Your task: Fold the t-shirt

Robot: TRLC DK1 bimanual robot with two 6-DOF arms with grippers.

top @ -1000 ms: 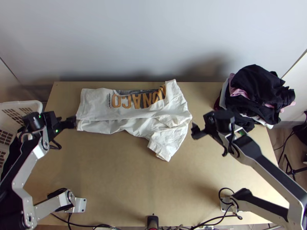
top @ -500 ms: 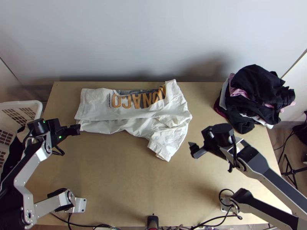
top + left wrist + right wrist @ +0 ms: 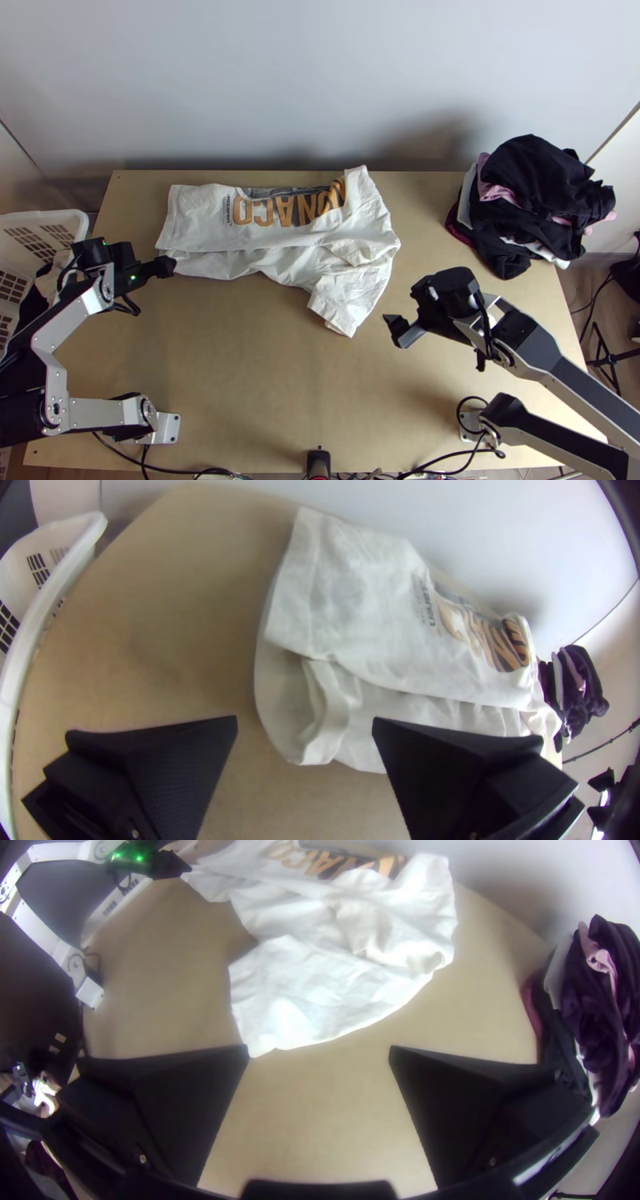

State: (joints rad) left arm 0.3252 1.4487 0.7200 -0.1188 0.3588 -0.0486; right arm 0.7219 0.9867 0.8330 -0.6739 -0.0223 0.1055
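The white t-shirt [image 3: 264,232] lies folded over (rather rumpled at its right end) near the table's [image 3: 240,384] far edge. The left tool [image 3: 168,267], its fingers apart, is by the shirt's left end; the right tool [image 3: 398,330], also parted, is off its right end. Clothes [image 3: 536,200] are heaped at the far right corner, a basket [image 3: 80,220] beside the left edge.

White t-shirt [image 3: 264,232] — partly folded, sleeve outspread.

Silver-grey links [image 3: 102,412], black joints [image 3: 454,290]; loose black cables [image 3: 130,307]; green lights [image 3: 133,278]; wide flat black fingers [image 3: 177,767], small screws [image 3: 135,834].
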